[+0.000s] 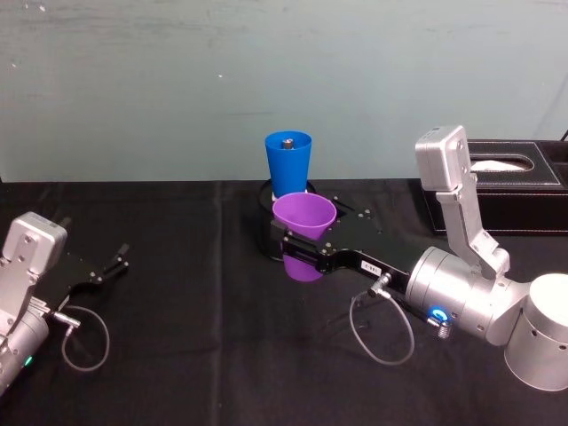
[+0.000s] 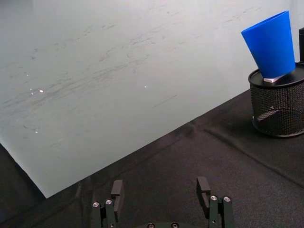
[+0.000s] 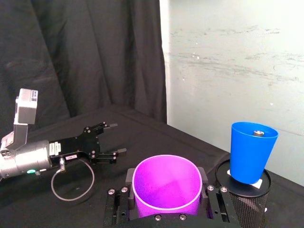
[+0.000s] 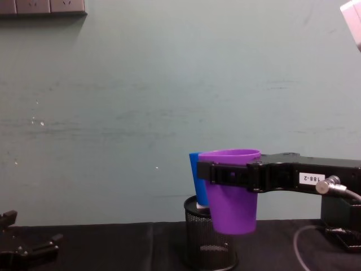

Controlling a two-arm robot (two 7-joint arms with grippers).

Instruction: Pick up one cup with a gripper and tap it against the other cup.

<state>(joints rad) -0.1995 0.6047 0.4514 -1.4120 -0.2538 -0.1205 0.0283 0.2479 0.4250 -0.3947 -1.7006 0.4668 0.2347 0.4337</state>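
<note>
The black cloth-covered surface (image 1: 177, 355) carries everything here. Over its middle reaches the silver right arm, its flat black pincer (image 1: 297, 248) clamped around the tapered purple plastic cup (image 1: 304, 216), which it holds upright and clear of the cloth. Just beyond stands the bright blue tapered plastic cup (image 1: 289, 164), perched on top of a round black mesh pen holder (image 2: 278, 107). The right wrist view shows a gap between the two cups. The left pincer (image 1: 111, 264) lies low at the left, well apart, its fingers spread wide with nothing between them.

The main risk, as I judge it, is the blue cup's high perch: too hard a tap could push it off the holder or tip the holder itself. A sideways knock could also shift the purple cup in its grip.

From the chest, the purple cup hides most of the blue one. How the blue cup's base is seated is hard to make out. A small metal piece (image 1: 287, 141) lies inside it, unidentifiable.
</note>
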